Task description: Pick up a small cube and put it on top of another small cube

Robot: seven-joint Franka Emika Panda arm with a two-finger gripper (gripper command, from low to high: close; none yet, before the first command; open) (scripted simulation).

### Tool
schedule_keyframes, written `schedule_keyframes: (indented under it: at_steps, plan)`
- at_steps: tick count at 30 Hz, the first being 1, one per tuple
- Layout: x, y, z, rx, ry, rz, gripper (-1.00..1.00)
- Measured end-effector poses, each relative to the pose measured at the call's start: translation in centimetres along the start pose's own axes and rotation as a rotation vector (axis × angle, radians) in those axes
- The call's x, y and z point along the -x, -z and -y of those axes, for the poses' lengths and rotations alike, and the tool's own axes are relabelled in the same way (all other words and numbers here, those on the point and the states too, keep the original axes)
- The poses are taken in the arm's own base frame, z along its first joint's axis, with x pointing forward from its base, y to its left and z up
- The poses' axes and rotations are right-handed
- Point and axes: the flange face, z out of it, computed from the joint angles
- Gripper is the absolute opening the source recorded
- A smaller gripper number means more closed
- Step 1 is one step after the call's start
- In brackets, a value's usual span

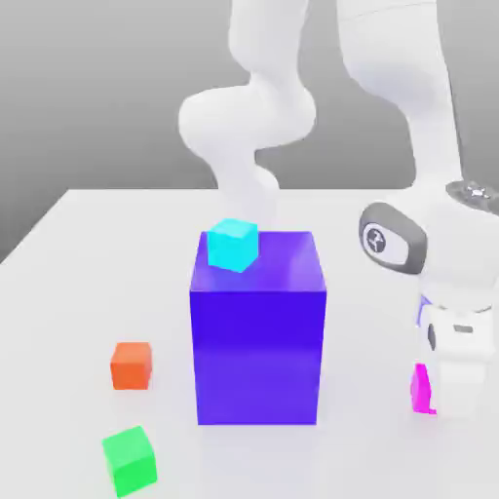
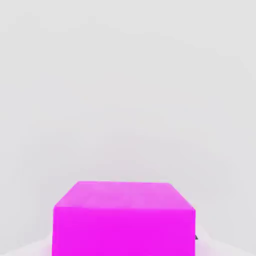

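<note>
In the exterior view, the gripper point(image 1: 441, 395) is seen lowered to the table point(image 1: 58, 292), closed on the magenta cube point(image 1: 421, 388), right of the blue-violet block point(image 1: 257, 331). The cube's point(image 2: 123, 220) top and near face are seen from the hand view.

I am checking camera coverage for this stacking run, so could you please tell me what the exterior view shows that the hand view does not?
Exterior view: the arm, its pincer down at the table, the big blue-violet block with a cyan cube on top, an orange cube and a green cube.

Hand view: the magenta cube's whole top face and front face up close.

Both: the magenta cube on the white table.
</note>
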Motion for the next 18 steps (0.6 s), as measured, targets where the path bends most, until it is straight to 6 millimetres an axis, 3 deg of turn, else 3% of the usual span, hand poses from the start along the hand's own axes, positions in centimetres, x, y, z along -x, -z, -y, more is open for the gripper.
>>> schedule_keyframes:
  at_steps: [1,3,7,10,12,15,17,18]
  plan:
    - [-0.5,1.2,-0.2,-0.007,-0.016,-0.015,-1.0]
    - [-1.6,3.0,-3.6,-0.018,-0.071,-0.041,-1.0]
    - [-1.9,5.9,-14.1,-0.03,-0.198,-0.089,-1.0]
    - [-0.3,8.1,-22.2,-0.035,-0.292,-0.13,-1.0]
    - [2.1,8.9,-27.2,-0.031,-0.344,-0.14,-1.0]
    - [7.6,8.5,-33.5,-0.013,-0.386,-0.104,-1.0]
    - [12.0,8.0,-37.0,-0.005,-0.407,-0.068,-1.0]
    - [13.9,7.1,-37.7,-0.003,-0.399,-0.033,-1.0]
